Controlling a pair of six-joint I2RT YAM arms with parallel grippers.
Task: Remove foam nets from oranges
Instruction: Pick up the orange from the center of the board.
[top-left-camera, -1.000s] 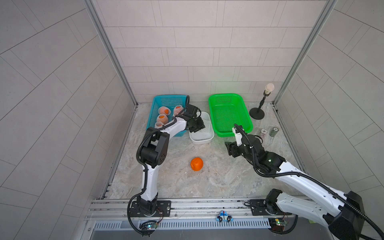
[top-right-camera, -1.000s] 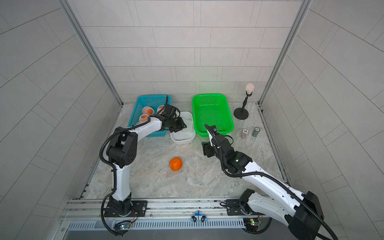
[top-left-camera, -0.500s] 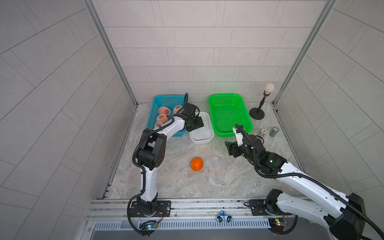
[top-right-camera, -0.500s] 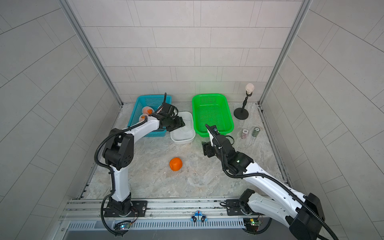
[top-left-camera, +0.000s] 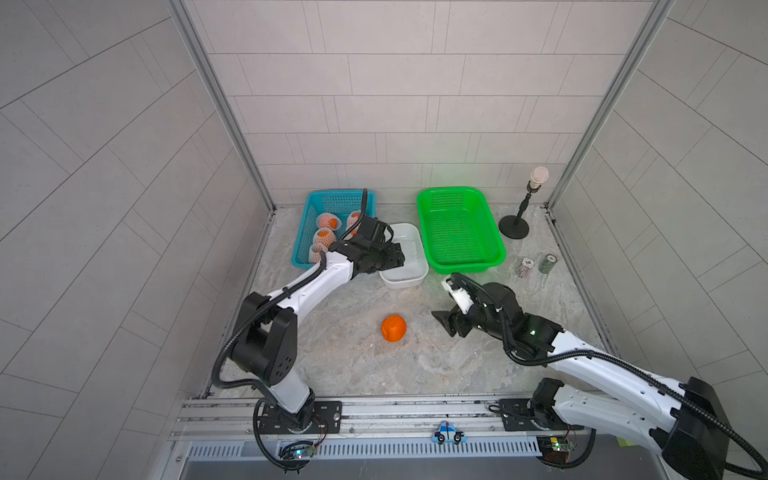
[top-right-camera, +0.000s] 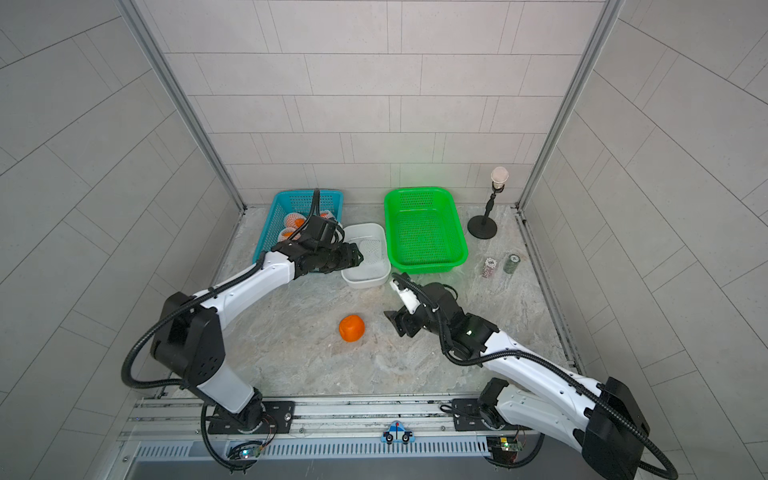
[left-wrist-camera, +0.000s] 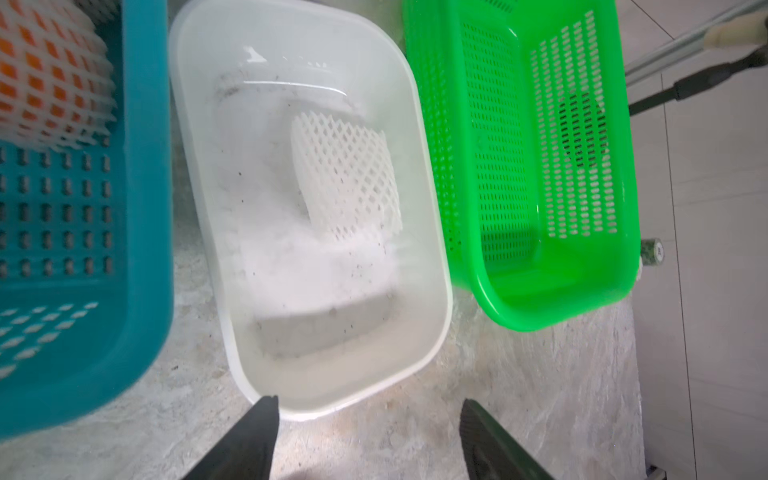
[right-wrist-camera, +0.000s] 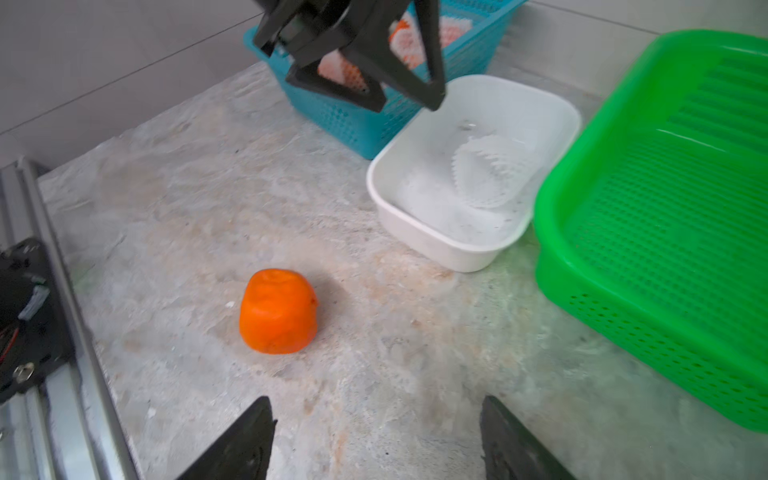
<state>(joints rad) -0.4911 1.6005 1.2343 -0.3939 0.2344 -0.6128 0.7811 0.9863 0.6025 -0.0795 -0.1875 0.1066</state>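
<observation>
A bare orange (top-left-camera: 393, 328) (right-wrist-camera: 277, 311) sits on the table, apart from both grippers. One empty white foam net (left-wrist-camera: 345, 174) (right-wrist-camera: 490, 170) lies in the white tub (left-wrist-camera: 440, 291). Several oranges in foam nets (top-left-camera: 324, 237) (left-wrist-camera: 45, 79) rest in the blue basket (top-left-camera: 303, 232). My left gripper (top-left-camera: 397, 259) (left-wrist-camera: 370, 405) hangs open over the tub's near left corner, holding nothing. To the right of the bare orange, my right gripper (top-left-camera: 444, 324) (right-wrist-camera: 376, 405) stands open and empty, low over the table.
An empty green basket (top-left-camera: 465, 262) stands right of the tub. A black lamp stand (top-left-camera: 515, 226) and two small chip stacks (top-left-camera: 525, 266) are at the back right. Metal rails run along the table's front edge.
My left gripper's jaws have spread wider and it has drawn back slightly toward the tub's near edge. The right arm has moved its gripper nearer the bare orange.
</observation>
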